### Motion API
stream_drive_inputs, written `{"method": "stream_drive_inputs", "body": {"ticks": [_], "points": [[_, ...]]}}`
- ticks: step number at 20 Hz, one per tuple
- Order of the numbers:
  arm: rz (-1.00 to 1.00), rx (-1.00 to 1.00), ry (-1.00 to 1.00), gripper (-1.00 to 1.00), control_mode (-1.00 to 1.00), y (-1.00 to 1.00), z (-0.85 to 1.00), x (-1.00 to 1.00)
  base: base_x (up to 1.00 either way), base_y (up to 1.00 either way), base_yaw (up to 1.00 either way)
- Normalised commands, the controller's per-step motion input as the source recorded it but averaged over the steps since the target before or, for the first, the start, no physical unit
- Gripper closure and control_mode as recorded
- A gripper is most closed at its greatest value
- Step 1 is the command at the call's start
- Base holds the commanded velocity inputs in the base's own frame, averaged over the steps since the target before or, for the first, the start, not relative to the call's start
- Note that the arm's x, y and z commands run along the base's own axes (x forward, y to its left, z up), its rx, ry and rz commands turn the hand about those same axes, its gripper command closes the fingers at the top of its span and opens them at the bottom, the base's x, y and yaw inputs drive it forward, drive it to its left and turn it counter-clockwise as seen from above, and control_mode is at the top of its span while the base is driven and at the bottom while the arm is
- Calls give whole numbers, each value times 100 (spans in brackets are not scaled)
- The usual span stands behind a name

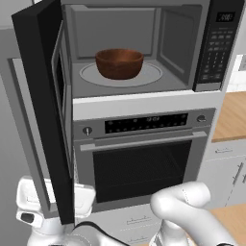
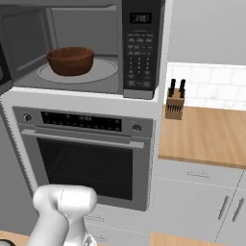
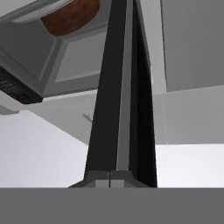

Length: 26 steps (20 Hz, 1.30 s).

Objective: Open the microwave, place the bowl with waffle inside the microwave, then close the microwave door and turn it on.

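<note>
microwave [image 1: 144, 91]: I see a black built-in box, grey cavity exposed, keypad strip on its right
bowl [image 1: 119, 63]: reddish-brown, wood-look, upright on the pale turntable inside the cavity
microwave door [image 1: 45, 110]: black panel, swung wide open to the left, seen edge-on

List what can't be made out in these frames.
- Waffle: the bowl walls hide its contents in both base views.
- Keypad labels and display: too small.
- Tool: shut at the microwave door edge; contact unclear.
- Door handle: not identifiable.
- Microwave top: cut off.
</note>
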Motion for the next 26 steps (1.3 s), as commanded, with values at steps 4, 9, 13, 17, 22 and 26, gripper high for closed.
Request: {"method": "stream_drive_inputs", "body": {"ticks": [4, 9, 13, 17, 22, 26], "points": [[-5, -2, 0, 100, -100, 2, 32, -3, 0, 0, 0], [-4, 4, 2, 100, -100, -2, 84, -16, 0, 0, 0], [-2, 17, 13, 100, -100, -24, 100, -6, 0, 0, 0], [0, 29, 14, 100, -100, -73, 100, -7, 0, 0, 0], [0, 36, 20, 100, -100, -100, 100, -4, 0, 0, 0], [0, 36, 26, 100, -100, -100, 100, -1, 0, 0, 0]]}}
